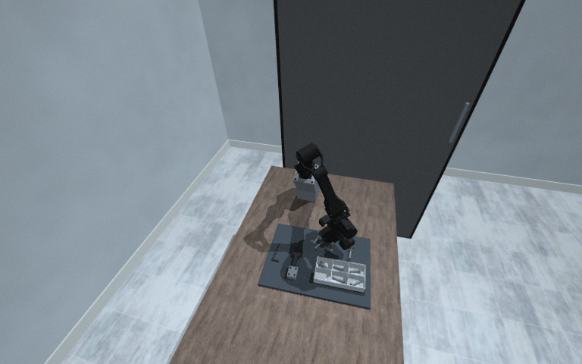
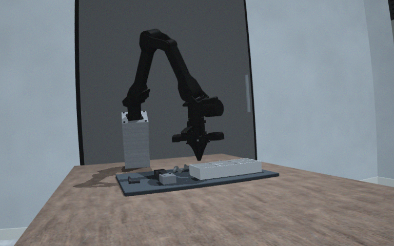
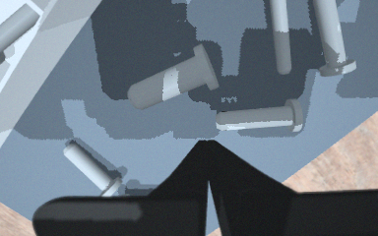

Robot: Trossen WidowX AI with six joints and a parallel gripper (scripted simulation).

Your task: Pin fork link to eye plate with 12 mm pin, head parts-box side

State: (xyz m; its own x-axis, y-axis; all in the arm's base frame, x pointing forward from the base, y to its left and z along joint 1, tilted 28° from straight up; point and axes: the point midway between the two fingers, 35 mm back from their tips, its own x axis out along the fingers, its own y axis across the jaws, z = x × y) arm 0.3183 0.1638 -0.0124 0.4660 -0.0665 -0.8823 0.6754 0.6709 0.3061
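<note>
My gripper (image 2: 198,159) (image 3: 206,147) is shut and empty, pointing down above the mat behind the parts box. Below it, loose headed pins lie on the mat: a thick pin (image 3: 189,78), a slimmer pin (image 3: 261,118) just beyond the fingertips, and a small pin (image 3: 90,166) at the lower left. Two more pins, one here (image 3: 282,44) and one beside it (image 3: 332,36), reach in from the top edge. I cannot tell which is 12 mm. A pale block (image 1: 292,271) (image 2: 167,179) with dark screw spots stands joined to or against a dark link piece (image 1: 295,258) (image 2: 159,172); fork, eye and holes are unclear.
The white parts box (image 1: 339,284) (image 2: 226,170) (image 3: 59,51) has compartments holding several pins and stands on the right part of the blue mat (image 1: 274,283) (image 2: 145,189). A dark L-shaped piece (image 1: 275,259) (image 2: 134,181) lies on the mat's left part.
</note>
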